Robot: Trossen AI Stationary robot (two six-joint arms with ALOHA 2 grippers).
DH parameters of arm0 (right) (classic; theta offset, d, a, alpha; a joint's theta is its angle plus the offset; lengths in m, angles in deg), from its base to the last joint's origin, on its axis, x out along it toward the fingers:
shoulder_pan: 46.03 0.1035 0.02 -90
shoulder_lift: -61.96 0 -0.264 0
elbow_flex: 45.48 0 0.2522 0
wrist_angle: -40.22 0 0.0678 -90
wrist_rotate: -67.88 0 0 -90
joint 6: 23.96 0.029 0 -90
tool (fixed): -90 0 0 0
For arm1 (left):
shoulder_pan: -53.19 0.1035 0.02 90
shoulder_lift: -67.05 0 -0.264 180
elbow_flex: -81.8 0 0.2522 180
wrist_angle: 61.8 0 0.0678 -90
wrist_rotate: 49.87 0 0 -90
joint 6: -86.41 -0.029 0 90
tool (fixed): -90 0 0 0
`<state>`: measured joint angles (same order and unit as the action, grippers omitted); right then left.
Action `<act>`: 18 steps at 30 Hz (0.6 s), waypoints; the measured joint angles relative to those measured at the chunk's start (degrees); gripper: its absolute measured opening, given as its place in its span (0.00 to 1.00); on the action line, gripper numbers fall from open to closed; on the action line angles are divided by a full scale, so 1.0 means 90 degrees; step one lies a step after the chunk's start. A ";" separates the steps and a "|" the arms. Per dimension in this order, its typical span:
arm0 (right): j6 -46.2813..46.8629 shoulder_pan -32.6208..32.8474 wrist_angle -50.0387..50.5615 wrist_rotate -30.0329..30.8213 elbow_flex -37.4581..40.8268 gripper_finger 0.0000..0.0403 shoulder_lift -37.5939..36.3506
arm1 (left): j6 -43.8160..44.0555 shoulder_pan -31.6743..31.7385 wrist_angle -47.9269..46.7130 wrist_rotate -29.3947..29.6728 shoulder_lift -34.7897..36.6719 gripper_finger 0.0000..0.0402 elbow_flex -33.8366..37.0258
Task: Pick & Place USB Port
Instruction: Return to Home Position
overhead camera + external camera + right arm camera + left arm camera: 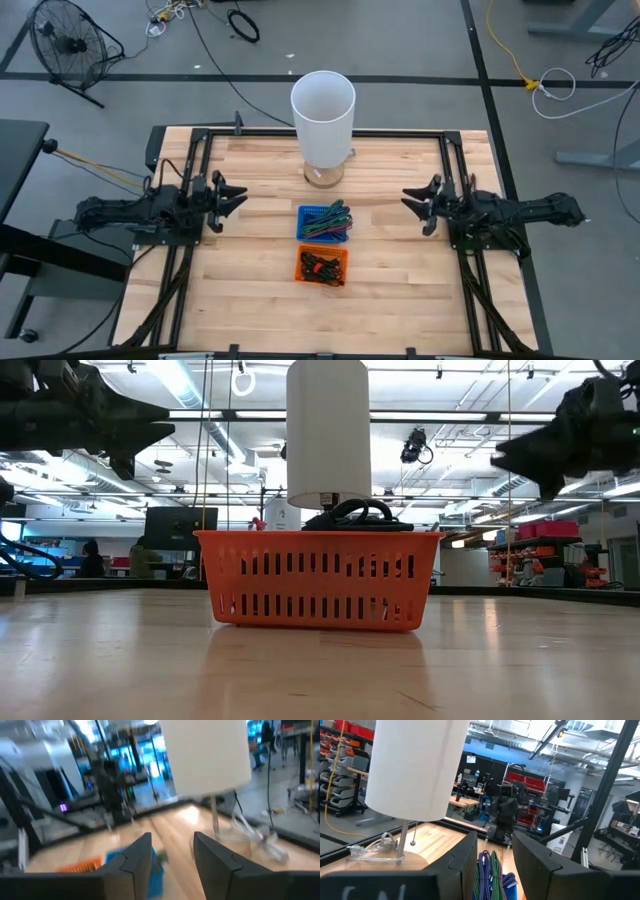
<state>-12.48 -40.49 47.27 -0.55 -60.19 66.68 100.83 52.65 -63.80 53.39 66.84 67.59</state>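
Note:
A blue basket [324,222] holding bundled coloured cables stands mid-table, and an orange basket [322,266] with dark cables stands just nearer the front edge; both rest flat on their bottoms. Which item is the USB port cannot be made out. My left gripper [236,197] hovers open above the table's left side, pointing level toward the baskets. My right gripper [410,198] hovers open on the right side, facing it. In each wrist view the fingers [465,865] [137,862] stand apart with nothing between them.
A table lamp with a tall white shade [323,105] stands on a round wooden base [323,176] at the far middle, behind the blue basket. Black frame rails [455,160] run along the table's sides. Bare wood lies between each gripper and the baskets.

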 joint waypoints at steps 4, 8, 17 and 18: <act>0.0000 0.0000 -0.0391 -0.0008 -0.0002 0.36 0.0004 | 0.0000 0.0000 -0.0001 -0.0002 0.0000 0.32 0.0000; 0.0000 -0.0002 -0.0435 0.0001 -0.0002 0.36 0.0001 | 0.0000 0.0000 -0.0003 0.0000 0.0000 0.32 0.0000; 0.0341 -0.0002 -0.0336 -0.0024 -0.0001 0.36 0.0005 | 0.0000 0.0000 -0.0004 0.0000 -0.0002 0.32 0.0000; 0.0644 -0.0002 -0.0332 -0.0075 0.0000 0.36 0.0006 | 0.0000 0.0000 -0.0004 0.0000 -0.0002 0.32 0.0000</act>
<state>-6.68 -40.51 44.28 -1.22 -60.19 66.73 100.83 52.65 -63.84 53.39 66.82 67.59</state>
